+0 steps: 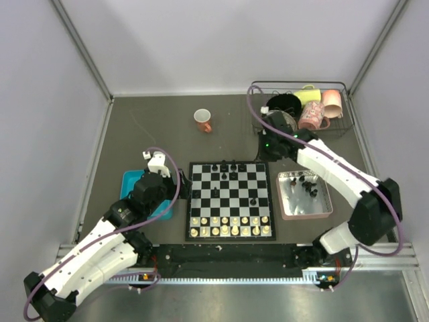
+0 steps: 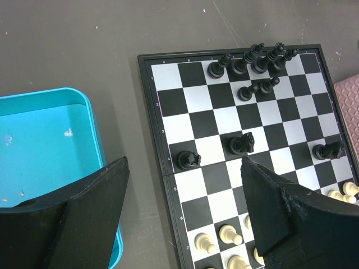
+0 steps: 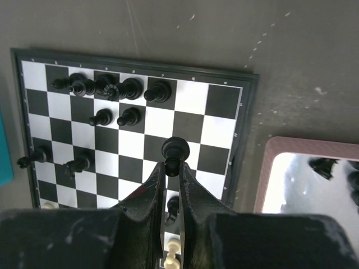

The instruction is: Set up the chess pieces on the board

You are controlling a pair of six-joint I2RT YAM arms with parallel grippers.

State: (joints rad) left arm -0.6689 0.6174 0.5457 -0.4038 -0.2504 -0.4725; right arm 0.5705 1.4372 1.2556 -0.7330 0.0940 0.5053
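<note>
The board (image 1: pixel 231 200) lies in the middle of the table. Several black chess pieces (image 2: pixel 249 60) stand along its far row, and two pawns (image 2: pixel 255 89) stand in the row in front of them. Three more black pieces (image 2: pixel 241 144) stand loose mid-board. My right gripper (image 3: pixel 173 162) is shut on a black pawn (image 3: pixel 174 148) and holds it above the right half of the board (image 3: pixel 134 129). My left gripper (image 2: pixel 185 162) hangs open over the board's left edge with nothing between its fingers. More black pieces (image 1: pixel 307 188) lie in the pink tray (image 1: pixel 305 215).
The teal tray (image 1: pixel 131 180) lies left of the board, under my left gripper. Cream-white pieces (image 1: pixel 231 225) fill the two near rows. A wire basket (image 1: pixel 335 127) of cups stands at the far right, with a red mug (image 1: pixel 203 121) beyond the board.
</note>
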